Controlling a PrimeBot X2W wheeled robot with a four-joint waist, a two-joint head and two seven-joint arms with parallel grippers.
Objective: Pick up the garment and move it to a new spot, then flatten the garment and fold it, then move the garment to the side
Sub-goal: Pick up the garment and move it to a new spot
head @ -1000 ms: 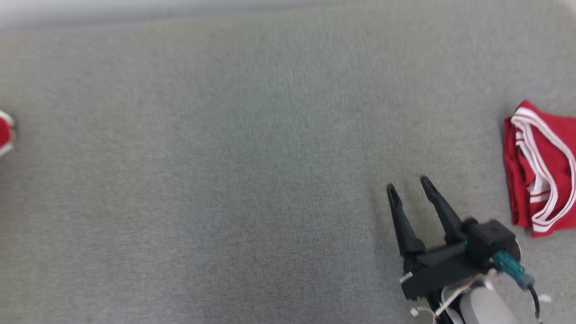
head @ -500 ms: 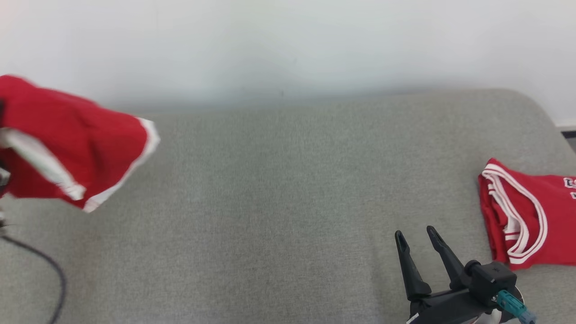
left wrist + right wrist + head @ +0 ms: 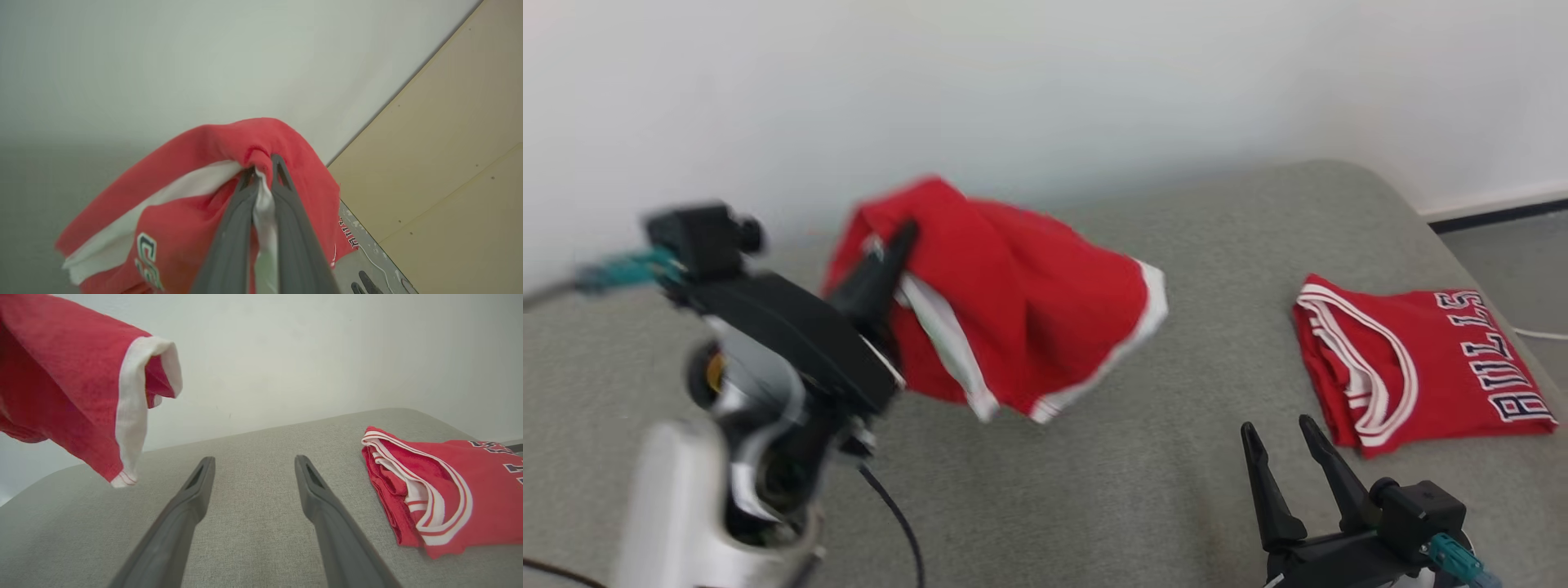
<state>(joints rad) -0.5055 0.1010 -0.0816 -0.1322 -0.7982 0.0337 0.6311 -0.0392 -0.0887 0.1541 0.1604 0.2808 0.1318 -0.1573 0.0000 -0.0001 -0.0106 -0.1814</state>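
Observation:
A red garment (image 3: 1029, 310) with white trim hangs in the air above the grey cushioned surface (image 3: 1094, 490), bunched and drooping to the right. My left gripper (image 3: 900, 241) is shut on its upper left part; the left wrist view has both fingers pinching red and white cloth (image 3: 212, 212) at the left gripper's tips (image 3: 263, 163). In the right wrist view the garment's hem (image 3: 81, 388) dangles at the upper left. My right gripper (image 3: 1278, 433) stands open low at the right, and its jaws (image 3: 253, 465) hold nothing, just above the surface.
A second red jersey (image 3: 1413, 367), folded, with white trim and "BULLS" lettering, lies at the right of the surface, also seen as the folded jersey (image 3: 441, 490) right of my right fingers. A white wall (image 3: 1045, 82) stands behind. Floor (image 3: 1511, 253) and a cable lie beyond the right edge.
The head camera has tilted up and turned. My left arm has swung the held garment from the far left toward the middle, well above the surface. The right gripper stays open and low.

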